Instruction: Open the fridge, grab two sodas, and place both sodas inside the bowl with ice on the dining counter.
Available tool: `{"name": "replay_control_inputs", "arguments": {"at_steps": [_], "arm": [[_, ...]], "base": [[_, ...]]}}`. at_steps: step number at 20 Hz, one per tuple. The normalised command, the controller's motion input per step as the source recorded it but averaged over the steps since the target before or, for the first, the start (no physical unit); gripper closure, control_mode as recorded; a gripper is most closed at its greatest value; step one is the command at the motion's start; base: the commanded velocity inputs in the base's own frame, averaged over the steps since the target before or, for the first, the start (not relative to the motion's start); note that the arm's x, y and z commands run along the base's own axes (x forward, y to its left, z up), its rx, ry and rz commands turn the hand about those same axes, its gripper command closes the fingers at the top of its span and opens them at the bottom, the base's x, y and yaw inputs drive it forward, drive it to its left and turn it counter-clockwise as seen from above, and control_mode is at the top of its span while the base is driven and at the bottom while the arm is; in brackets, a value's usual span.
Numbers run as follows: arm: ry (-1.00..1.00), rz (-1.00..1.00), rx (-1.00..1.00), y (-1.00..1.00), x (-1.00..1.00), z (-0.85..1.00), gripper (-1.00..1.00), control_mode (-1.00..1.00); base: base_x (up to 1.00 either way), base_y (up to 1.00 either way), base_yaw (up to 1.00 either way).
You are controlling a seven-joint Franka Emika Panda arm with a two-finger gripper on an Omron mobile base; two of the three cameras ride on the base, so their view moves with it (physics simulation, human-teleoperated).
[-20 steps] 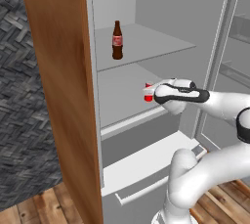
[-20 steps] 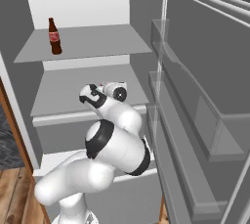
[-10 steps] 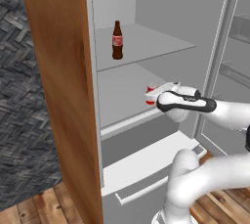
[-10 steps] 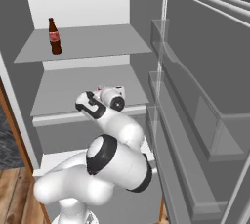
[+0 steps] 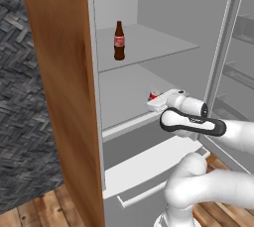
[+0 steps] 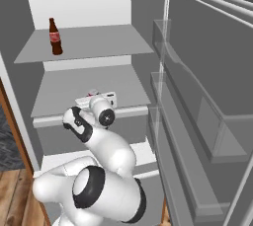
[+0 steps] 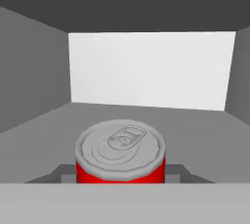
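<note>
Fridge (image 5: 163, 37) open, door swung out to right. Gripper (image 5: 155, 101) reaches over front edge of middle shelf (image 6: 74, 89), fingers pinching red can (image 7: 120, 157) from both sides; can upright, silver top visible in hand view, apparently just clear of shelf, hard to tell. Cola bottle (image 5: 119, 41) stands upright on upper shelf (image 6: 94, 40), far left, well apart from gripper. Wood side panel (image 5: 64, 97) near left.

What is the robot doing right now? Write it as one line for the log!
fridge door: open | pincer: shut on short red can, middle shelf | dark-brown cola bottle: upright, upper shelf, untouched
</note>
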Motion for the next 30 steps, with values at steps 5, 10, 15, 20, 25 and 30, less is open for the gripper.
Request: {"name": "replay_control_inputs", "arguments": {"at_steps": [5, 10, 15, 20, 25, 30], "arm": [[0.16, 0.00, 0.14, 0.04, -0.26, 0.81, 1.00, -1.00], [0.24, -0.02, 0.16, 0.00, -0.49, 0.63, 1.00, -1.00], [0.18, -0.01, 0.09, 0.00, -0.80, 0.17, 1.00, -1.00], [0.09, -0.02, 0.05, -0.02, -0.95, 0.31, 1.00, -1.00], [0.08, -0.03, 0.03, -0.10, -0.90, 0.53, 1.00, -1.00], [0.09, -0.03, 0.05, -0.18, -0.88, 0.43, 1.00, -1.00]], "base": [[0.00, 0.00, 0.00], [0.00, 0.00, 0.00], [0.00, 0.00, 0.00], [0.00, 0.00, 0.00], [0.00, 0.00, 0.00], [0.00, 0.00, 0.00]]}}
